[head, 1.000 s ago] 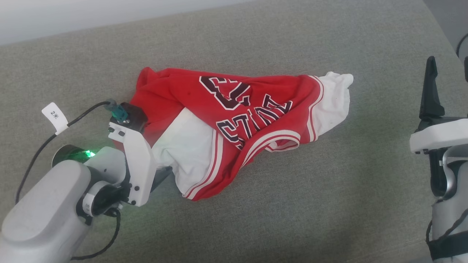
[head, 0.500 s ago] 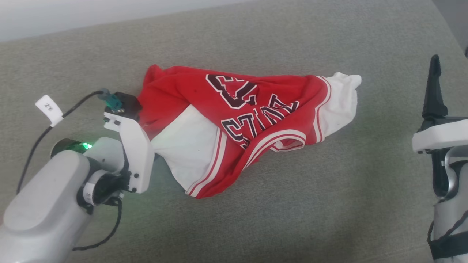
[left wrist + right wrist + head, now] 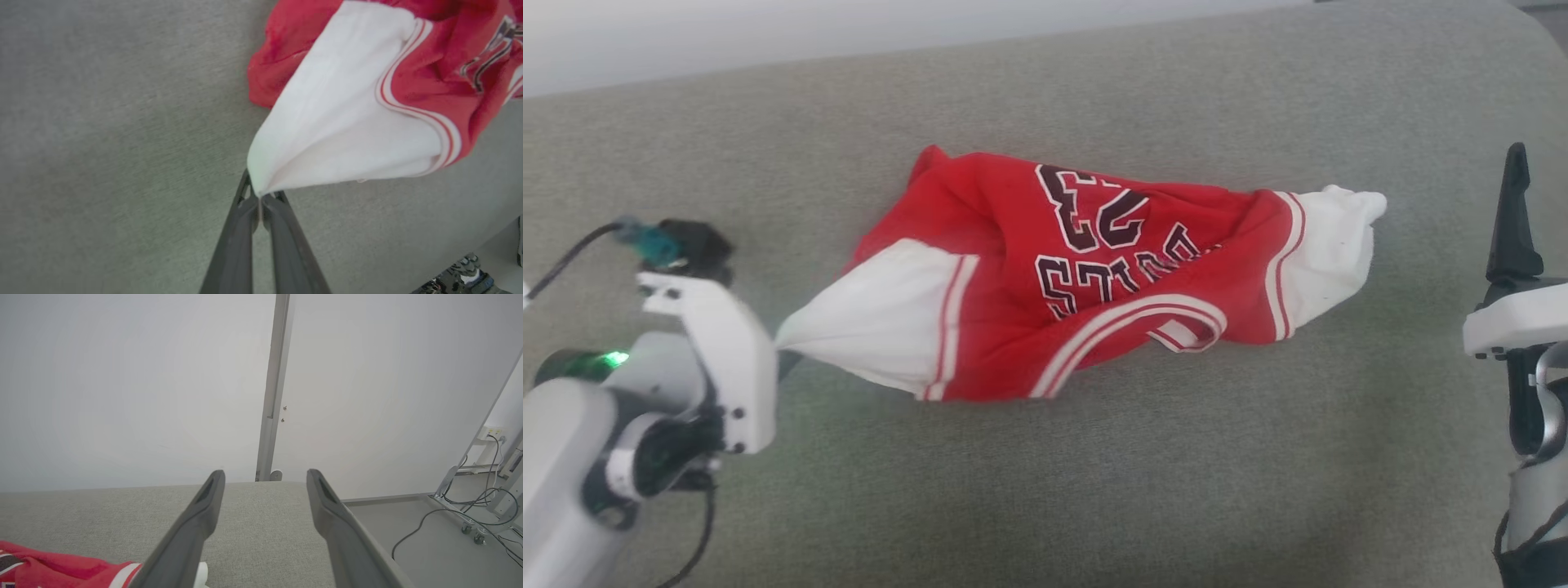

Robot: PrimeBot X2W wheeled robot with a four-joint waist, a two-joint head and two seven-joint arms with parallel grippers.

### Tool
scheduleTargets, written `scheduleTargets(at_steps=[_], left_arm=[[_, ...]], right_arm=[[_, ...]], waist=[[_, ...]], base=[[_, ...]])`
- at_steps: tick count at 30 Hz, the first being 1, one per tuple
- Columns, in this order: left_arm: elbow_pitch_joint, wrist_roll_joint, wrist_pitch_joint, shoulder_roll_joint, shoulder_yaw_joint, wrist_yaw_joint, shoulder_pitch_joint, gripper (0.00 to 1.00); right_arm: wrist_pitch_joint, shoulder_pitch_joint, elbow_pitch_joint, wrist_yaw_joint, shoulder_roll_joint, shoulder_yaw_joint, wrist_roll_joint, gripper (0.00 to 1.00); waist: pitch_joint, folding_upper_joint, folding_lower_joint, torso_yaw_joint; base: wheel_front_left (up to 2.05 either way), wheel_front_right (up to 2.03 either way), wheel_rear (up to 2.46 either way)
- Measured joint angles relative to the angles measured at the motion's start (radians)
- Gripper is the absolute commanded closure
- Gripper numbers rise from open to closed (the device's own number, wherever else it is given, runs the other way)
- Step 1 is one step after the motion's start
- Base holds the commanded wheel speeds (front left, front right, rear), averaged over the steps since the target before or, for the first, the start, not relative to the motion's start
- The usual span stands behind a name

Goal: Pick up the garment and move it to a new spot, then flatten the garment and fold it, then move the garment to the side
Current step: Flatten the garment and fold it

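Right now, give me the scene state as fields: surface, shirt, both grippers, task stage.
surface: grey fabric, bears the shirt
shirt: red jersey, crumpled, not flattened
left gripper: shut on the tip of the white sleeve, cloth drawn to a taut point
right gripper: open, holding nothing, apart from the shirt
stage: shirt gripped by one sleeve, not yet folded
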Motion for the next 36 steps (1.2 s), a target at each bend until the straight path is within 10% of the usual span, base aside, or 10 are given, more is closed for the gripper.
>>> scheduleTargets(at_steps=[11,21,22,26,36], left_arm=[[0.014,-0.058,-0.050,0.107,0.130,0.103,0.204,1.00],[0.151,-0.085,-0.130,0.066,0.131,0.057,0.273,1.00],[0.157,-0.086,-0.134,0.063,0.131,0.051,0.273,0.90],[0.152,-0.079,-0.138,0.070,0.119,0.027,0.273,0.00],[0.041,-0.041,-0.055,0.159,0.104,0.042,0.252,0.00]], right_arm=[[0.028,0.008,-0.011,0.000,0.000,0.000,-0.007,0.00],[0.029,0.045,-0.006,0.000,0.004,0.019,-0.008,0.00],[0.029,0.046,-0.007,0.000,0.004,0.022,-0.008,0.00],[0.033,0.058,-0.011,0.000,0.004,0.025,-0.006,0.00],[0.039,0.074,-0.044,0.000,-0.002,0.031,0.006,0.00]], waist=[[-0.006,0.0000,0.0000,0.031],[-0.027,0.0000,-0.0001,0.031],[-0.031,0.0000,0.0000,0.030],[-0.045,0.0000,0.0000,0.030],[-0.061,0.0000,0.0000,0.033]], base=[[0.00,0.00,0.00],[0.00,0.00,0.00],[0.00,0.00,0.00],[0.00,0.00,0.00],[0.00,0.00,0.00]])
